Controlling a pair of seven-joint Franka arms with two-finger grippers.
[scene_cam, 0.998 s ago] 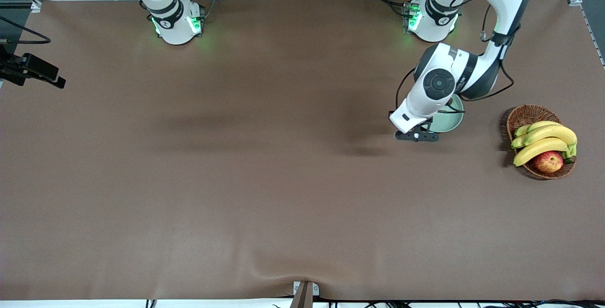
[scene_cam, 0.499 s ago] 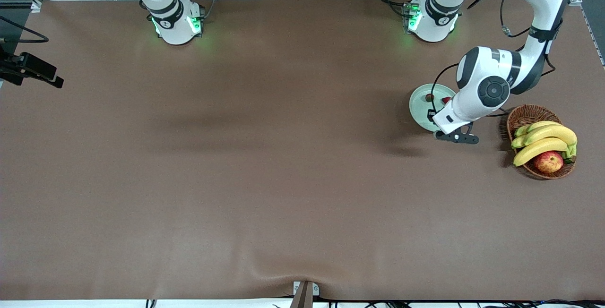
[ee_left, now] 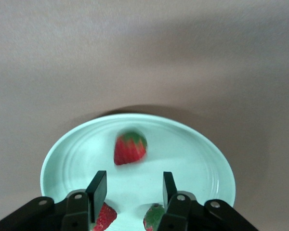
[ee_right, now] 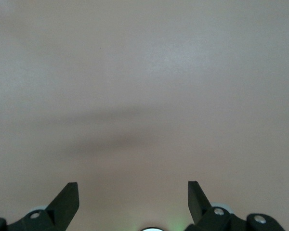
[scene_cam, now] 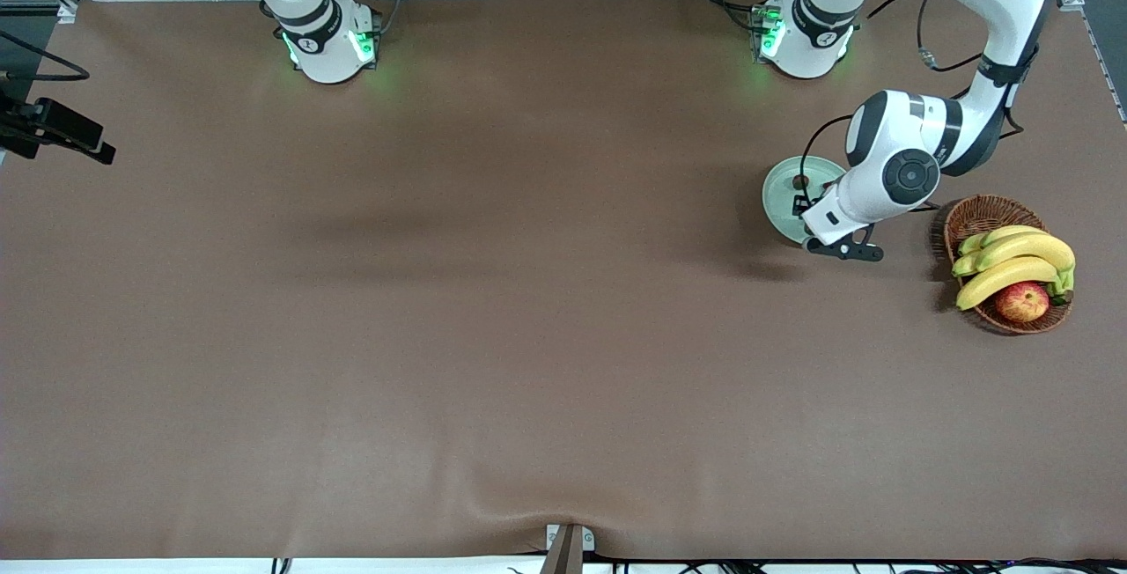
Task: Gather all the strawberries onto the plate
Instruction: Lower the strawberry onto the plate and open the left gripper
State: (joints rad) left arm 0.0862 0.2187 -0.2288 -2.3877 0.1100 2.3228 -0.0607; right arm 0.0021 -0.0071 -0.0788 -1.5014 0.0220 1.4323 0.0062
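Note:
The pale mint-green plate lies toward the left arm's end of the table. Three strawberries lie in it: one in the middle, one partly hidden under one finger, one with its green cap up beside the other finger. My left gripper hangs open just over the plate, with a strawberry at the inner side of each finger. In the front view the left arm's hand covers part of the plate, and one strawberry shows there. My right gripper stands open over bare table, and that arm waits.
A brown wicker basket with bananas and a red-yellow apple stands beside the plate, closer to the table's end. A black device juts in at the right arm's end of the table.
The left arm's hand has swung across the plate toward the basket and uncovered most of the plate. The right arm has not moved.

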